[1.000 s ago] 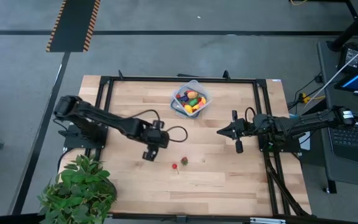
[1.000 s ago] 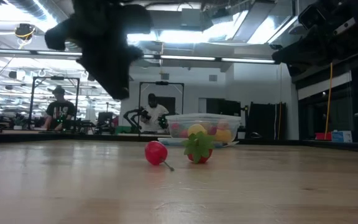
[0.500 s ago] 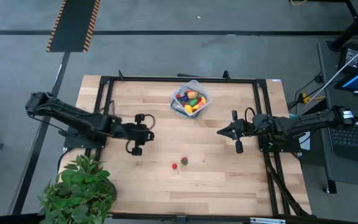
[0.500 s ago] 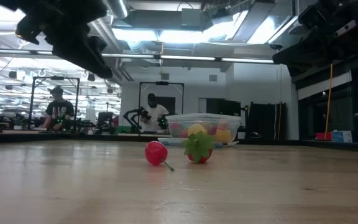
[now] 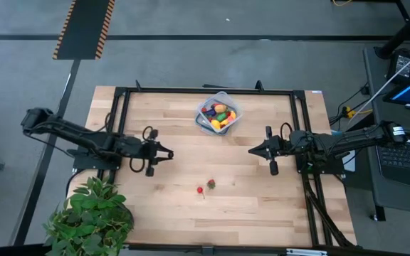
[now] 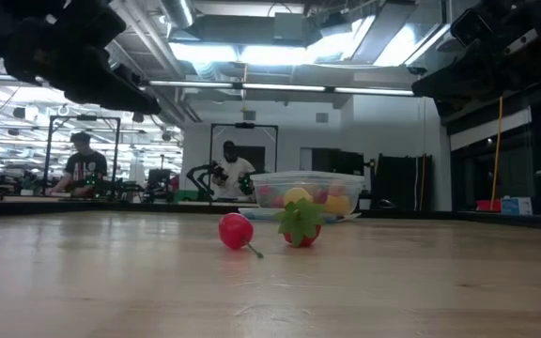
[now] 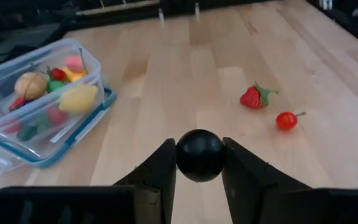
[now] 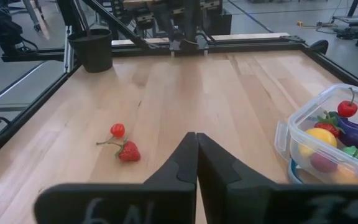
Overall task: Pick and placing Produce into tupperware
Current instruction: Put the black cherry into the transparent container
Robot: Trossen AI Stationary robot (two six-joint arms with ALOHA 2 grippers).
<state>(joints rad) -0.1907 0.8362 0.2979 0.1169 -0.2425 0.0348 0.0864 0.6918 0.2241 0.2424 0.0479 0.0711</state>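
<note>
From my low camera, nearest on the bare wood: a red cherry [image 6: 236, 230] with its stem down on the table, and just beside it a strawberry [image 6: 300, 225] with green leaves. Nothing stands between those two and either arm. Behind them sits the tupperware [image 6: 306, 194], already holding coloured produce [image 6: 297, 196], a yellow piece plainest. Beyond the table I see people [image 6: 231, 173] at benches in the room.

From overhead, the cherry [image 5: 200, 190] and strawberry [image 5: 211, 183] lie mid-table toward the near edge; the tupperware [image 5: 217, 113] is at the far edge, well apart from them.

Left gripper [image 5: 164, 152] hangs over the left part of the table, pointing inward. In its wrist camera the fingers [image 7: 158, 175] are clamped on a small black ball [image 7: 200, 154].

Right gripper [image 5: 255, 150] waits over the right side, its jaws pressed together on nothing in its wrist camera.

A potted plant [image 5: 91, 217] sits at the near-left corner, clear of both arms.
</note>
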